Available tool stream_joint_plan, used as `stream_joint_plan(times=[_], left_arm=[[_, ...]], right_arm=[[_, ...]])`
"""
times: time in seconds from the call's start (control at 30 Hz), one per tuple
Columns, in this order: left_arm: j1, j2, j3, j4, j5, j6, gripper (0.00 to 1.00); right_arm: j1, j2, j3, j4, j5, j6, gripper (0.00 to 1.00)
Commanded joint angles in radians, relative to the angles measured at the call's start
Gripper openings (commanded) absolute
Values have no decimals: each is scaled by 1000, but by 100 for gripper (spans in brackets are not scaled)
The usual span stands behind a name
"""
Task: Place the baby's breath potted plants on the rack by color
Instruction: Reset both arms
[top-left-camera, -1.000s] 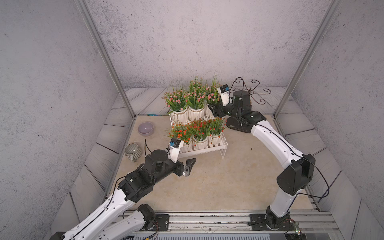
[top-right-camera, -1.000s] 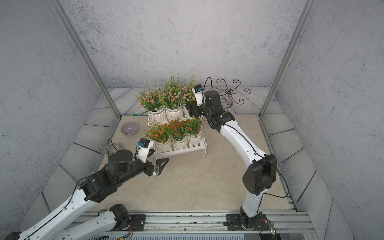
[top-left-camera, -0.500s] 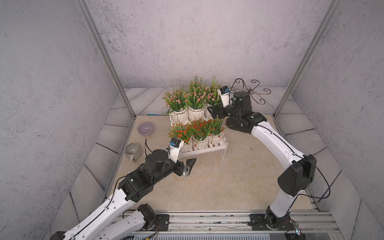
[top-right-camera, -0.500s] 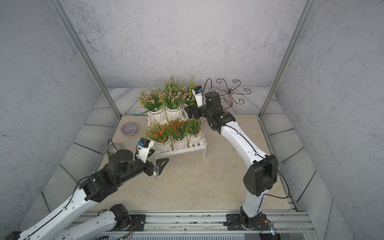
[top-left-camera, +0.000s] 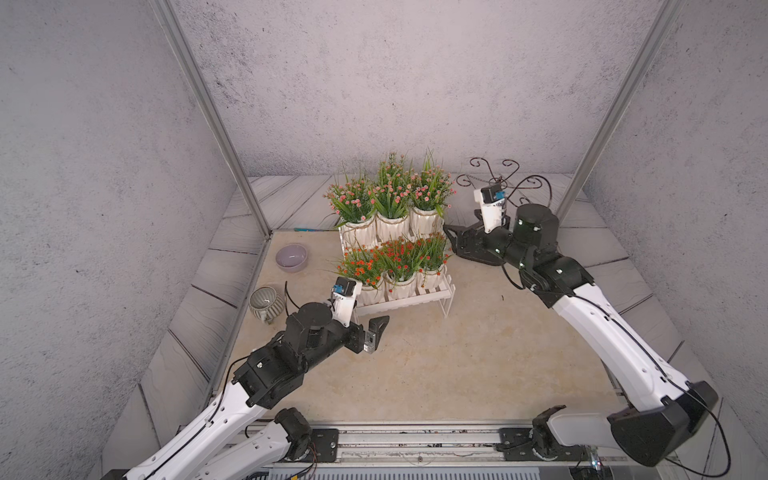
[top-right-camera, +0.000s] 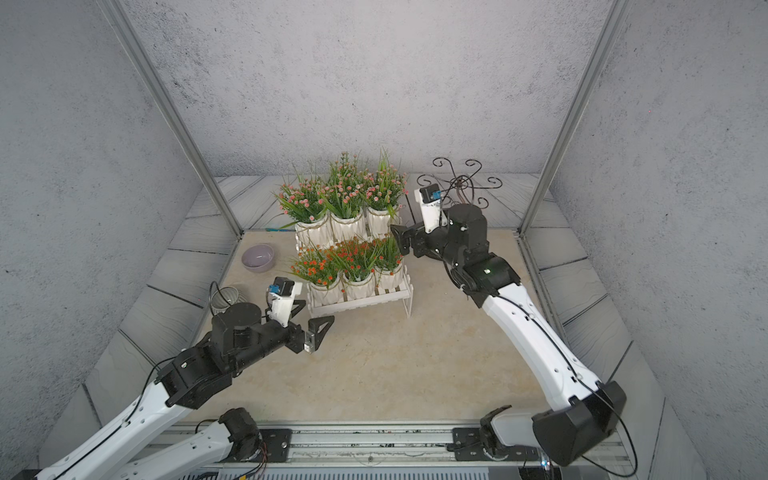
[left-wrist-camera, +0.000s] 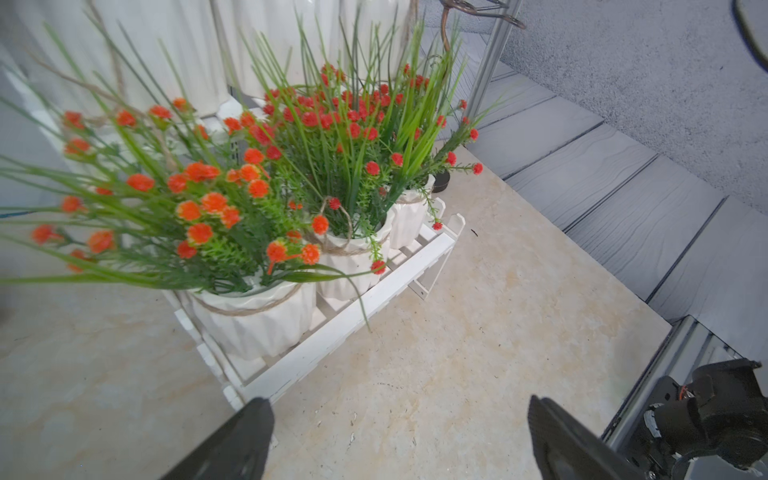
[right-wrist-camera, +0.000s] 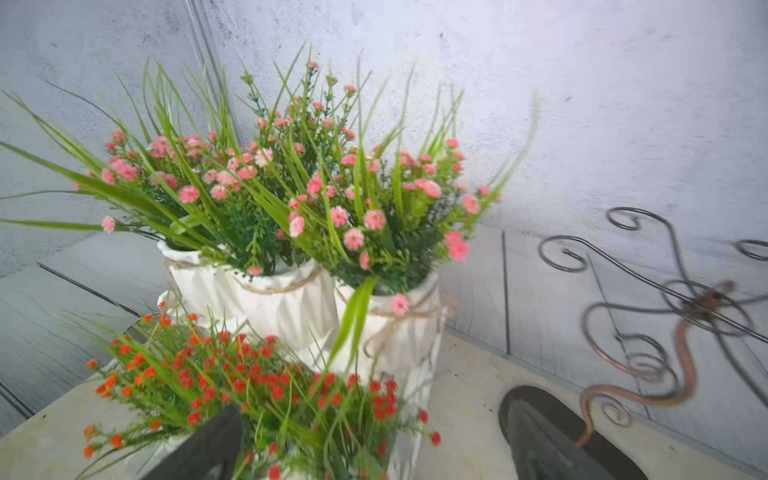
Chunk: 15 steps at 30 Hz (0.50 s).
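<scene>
The white two-tier rack (top-left-camera: 409, 300) (top-right-camera: 374, 297) holds all the baby's breath potted plants that show. Three pink ones (top-left-camera: 392, 189) (right-wrist-camera: 291, 187) fill the upper tier, and three orange-red ones (top-left-camera: 399, 255) (left-wrist-camera: 232, 199) fill the lower tier. My left gripper (top-left-camera: 370, 316) (left-wrist-camera: 399, 402) hangs high over the floor at the rack's front left corner, open and empty. My right gripper (top-left-camera: 452, 240) (right-wrist-camera: 377, 407) is just off the rack's right end, level with the lower plants. It is open, holds nothing, and one finger (right-wrist-camera: 216, 440) is in front of orange-red flowers.
A lilac bowl (top-left-camera: 291, 257) and a grey ribbed pot (top-left-camera: 264, 301) sit left of the rack. The dark scrolled metal stand (top-left-camera: 498, 183) (right-wrist-camera: 681, 307) stands behind my right wrist. Aluminium posts and grey walls close in the back corners.
My right gripper has drawn back to the right, away from the upper right pink plant, which stays on the rack. Its jaws have spread wider. The left arm has hardly moved.
</scene>
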Motion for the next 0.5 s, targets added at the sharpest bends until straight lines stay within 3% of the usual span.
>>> stream_joint_plan(times=[0.0, 0.27, 0.37, 0.47], left_arm=[[66, -28, -5, 5, -23, -47, 99], [378, -78, -69, -10, -64, -150, 99], [485, -85, -169, 54, -139, -226, 99], [518, -33, -275, 154, -252, -285, 99]], right_arm=[[-94, -105, -123, -39, 7, 56, 99], [-387, -223, -434, 73, -58, 146, 99], [-421, -236, -491, 85, 10, 113, 99], [-427, -238, -535, 123, 58, 86, 99]])
